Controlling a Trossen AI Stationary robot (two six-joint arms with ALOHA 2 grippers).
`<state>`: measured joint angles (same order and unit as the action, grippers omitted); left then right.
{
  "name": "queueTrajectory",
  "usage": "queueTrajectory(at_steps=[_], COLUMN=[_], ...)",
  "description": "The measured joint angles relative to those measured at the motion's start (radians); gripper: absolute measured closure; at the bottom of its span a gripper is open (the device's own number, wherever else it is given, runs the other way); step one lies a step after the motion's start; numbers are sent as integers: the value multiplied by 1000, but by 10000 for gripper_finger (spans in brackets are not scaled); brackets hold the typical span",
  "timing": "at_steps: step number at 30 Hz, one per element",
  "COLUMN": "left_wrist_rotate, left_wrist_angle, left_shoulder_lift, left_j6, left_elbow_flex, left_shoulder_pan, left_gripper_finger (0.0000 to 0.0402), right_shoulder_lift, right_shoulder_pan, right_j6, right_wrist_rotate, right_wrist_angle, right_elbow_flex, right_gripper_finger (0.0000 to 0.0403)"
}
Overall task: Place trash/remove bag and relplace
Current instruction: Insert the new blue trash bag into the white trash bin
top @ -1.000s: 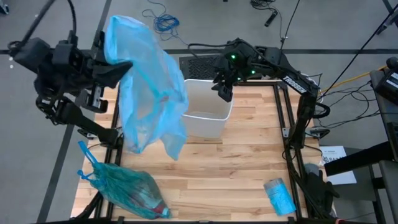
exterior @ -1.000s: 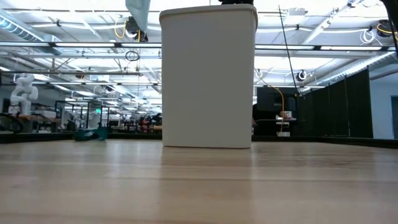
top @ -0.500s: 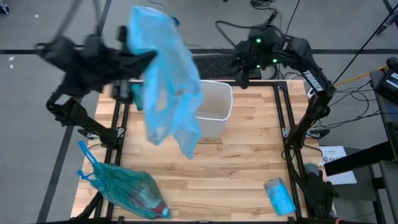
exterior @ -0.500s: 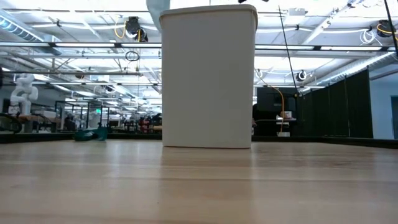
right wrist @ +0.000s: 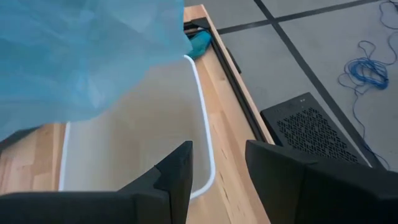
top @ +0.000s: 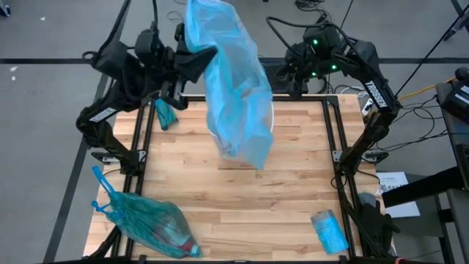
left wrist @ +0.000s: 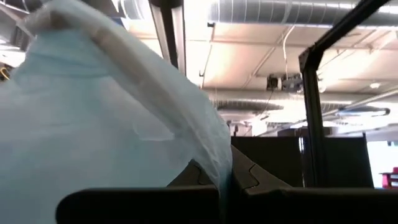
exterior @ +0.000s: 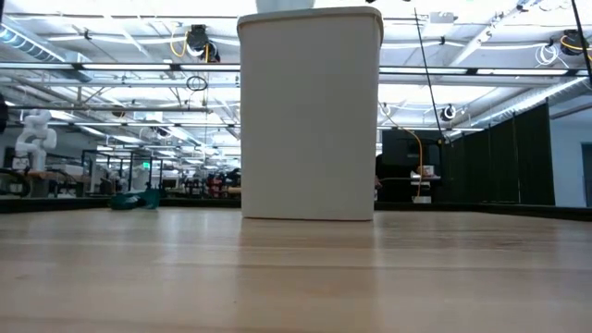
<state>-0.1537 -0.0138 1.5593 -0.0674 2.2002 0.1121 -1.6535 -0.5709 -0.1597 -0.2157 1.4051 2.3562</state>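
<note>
— Where was the empty light blue bag [top: 236, 95] seen, taking the white bin [exterior: 310, 113] as the mark?

— It was held up in the air above the bin, hanging open and slack, so that in the high view nearly the whole bin was covered by it; only a sliver of the white rim was left showing at the bag's side. The bag's upper edge was pinched by the left gripper [top: 207, 56], whose fingers [left wrist: 205, 177] were closed tight on the plastic (the film was seen squeezed between them in the left wrist view).

— And the other arm?

— The right gripper [top: 294, 82] was held just beyond the bin's far rim, toward the black speaker-like box on the floor. Its fingers [right wrist: 177, 167] were parted about halfway and nothing was held between them; the bin's rim and the wooden tabletop [top: 293, 183] were seen through the gap.

— Where was the trash placed?

— It was packed inside a tied teal-blue bag [top: 150, 224], laid on the tabletop well apart from the bin, at the near corner on the left arm's side. A small teal item [top: 165, 114] was lying near the bin on the left arm's side, at the tabletop's edge. A pale blue packet [top: 329, 230] was found at the near corner on the right arm's side, also well away from the bin.
</note>
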Motion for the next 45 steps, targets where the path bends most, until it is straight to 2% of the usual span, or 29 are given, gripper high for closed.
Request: queueTrajectory(at_steps=[11, 18, 23, 30, 33, 39, 42, 45], left_wrist_rotate=[20, 150, 258, 366, 406, 480, 498, 520], left_wrist_angle=[-42, -311, -406, -512, -552, -641, -676, -713], left_shoulder_lift=[16, 15, 13, -28, -54, -93, -109, -117], left_j6=[-7, 4, 55, 109, 133, 156, 155, 154], left_elbow_flex=[0, 0, 0, 0, 0, 0, 0, 0], left_shoulder_pan=[6, 6, 6, 6, 6, 6, 6, 6], left_gripper_finger=[402, 402, 402, 402, 402, 402, 402, 402], right_shoulder_lift=[0, 0, 0, 0, 0, 0, 0, 5], right_shoulder_pan=[-37, -45, -45, -44, -43, -42, -42, -41], right_j6=[-18, -27, -35, -47, -42, -54, -45, -43], right_wrist_rotate=[0, 0, -6, -207, -205, -204, -214, -273], right_wrist_angle=[-1, -2, 0, 71, 105, 112, 112, 111], right_elbow_flex=[0, 0, 0, 0, 0, 0, 0, -1], right_gripper_finger=[261, 261, 261, 265, 289, 392, 395, 401])
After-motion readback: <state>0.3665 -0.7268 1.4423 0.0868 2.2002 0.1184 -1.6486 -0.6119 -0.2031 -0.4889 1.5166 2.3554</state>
